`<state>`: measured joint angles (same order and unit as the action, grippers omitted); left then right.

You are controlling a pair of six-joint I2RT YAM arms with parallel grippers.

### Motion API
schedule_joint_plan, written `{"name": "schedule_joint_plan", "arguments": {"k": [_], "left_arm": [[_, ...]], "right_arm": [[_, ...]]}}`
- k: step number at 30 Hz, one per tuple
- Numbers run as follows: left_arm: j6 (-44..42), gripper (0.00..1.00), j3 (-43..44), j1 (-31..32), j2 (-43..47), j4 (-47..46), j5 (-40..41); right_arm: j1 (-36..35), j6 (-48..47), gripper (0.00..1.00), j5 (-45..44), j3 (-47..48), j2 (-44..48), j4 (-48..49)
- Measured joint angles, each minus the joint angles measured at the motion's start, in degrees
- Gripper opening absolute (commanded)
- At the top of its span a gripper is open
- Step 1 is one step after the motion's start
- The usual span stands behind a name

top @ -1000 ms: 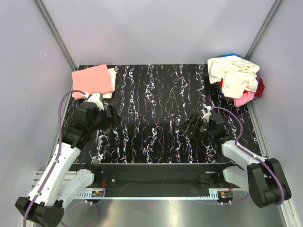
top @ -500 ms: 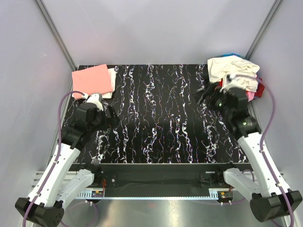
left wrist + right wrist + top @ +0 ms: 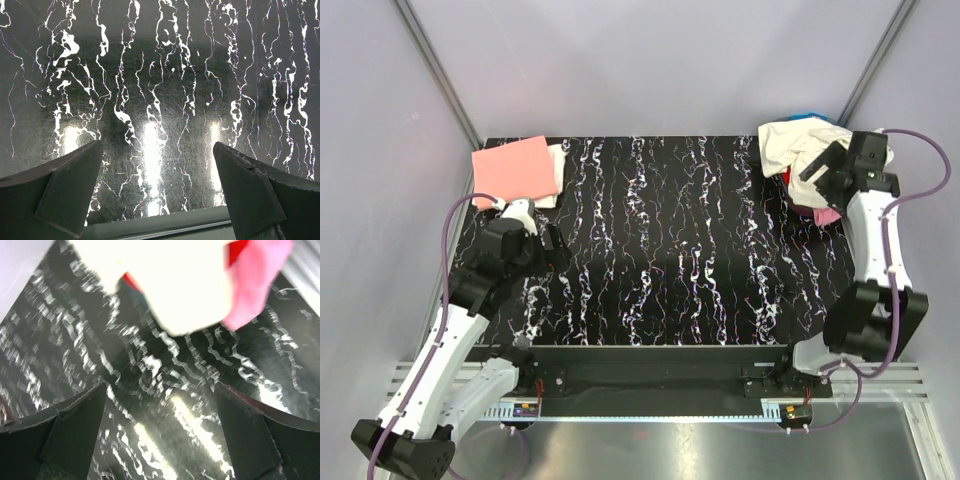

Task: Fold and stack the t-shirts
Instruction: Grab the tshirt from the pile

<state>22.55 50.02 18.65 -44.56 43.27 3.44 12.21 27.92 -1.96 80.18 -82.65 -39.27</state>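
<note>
**Right arm.** It rises steeply from its base and reaches to the far right corner of the counter (image 3: 660, 250), with the wrist bent down over the heap of unfolded t-shirts. My right claw (image 3: 160, 385) is released: both fingers are spread wide and nothing lies between them. It points at the near edge of the heap. The wrist view is blurred, so I cannot say whether the fingertips touch cloth.

**Heap.** The large cream t-shirt (image 3: 798, 148) lies crumpled on top. A pink t-shirt (image 3: 828, 214) shows at the near edge and a red t-shirt (image 3: 238, 250) shows from under the cream one. A sliver of blue cloth (image 3: 817, 117) shows at the far edge.

**Left arm.** It extends along the left side of the counter, with the wrist tipped downward. My left claw (image 3: 157, 146) is released, fingers wide apart over bare counter, grasping nothing.

**Stack.** In the far left corner, just beyond the left claw, a folded salmon-pink t-shirt (image 3: 515, 167) lies flat. It rests on a white t-shirt (image 3: 558, 160), whose edge shows along its right side.
</note>
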Motion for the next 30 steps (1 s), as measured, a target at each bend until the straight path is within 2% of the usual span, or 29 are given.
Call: {"name": "schedule_joint_plan", "arguments": {"k": [6,12,26,28,29,30], "left_arm": [[-0.02,0.99,0.0,0.0,0.52,0.0,0.0],[-0.02,0.99,0.0,0.0,0.92,-0.02,-0.02],[-0.02,0.99,0.0,0.0,0.94,-0.02,-0.11],[-0.02,0.99,0.0,0.0,0.94,0.0,-0.11],[-0.02,0.99,0.0,0.0,0.94,-0.02,-0.13],[-0.02,0.99,0.0,0.0,0.92,-0.02,-0.13]], "right_arm": [[5.95,1.09,0.92,2.43,7.45,-10.47,-2.91],[6.64,2.34,0.87,2.97,11.85,-17.59,-4.33],[7.04,3.37,0.86,-0.46,24.72,-30.56,-7.39],[7.04,3.37,0.78,-0.79,26.67,-32.87,-7.72],[7.04,3.34,0.62,-1.09,27.65,-34.25,-8.13],[7.04,2.93,0.52,-1.27,28.09,-35.17,-8.39]]}}
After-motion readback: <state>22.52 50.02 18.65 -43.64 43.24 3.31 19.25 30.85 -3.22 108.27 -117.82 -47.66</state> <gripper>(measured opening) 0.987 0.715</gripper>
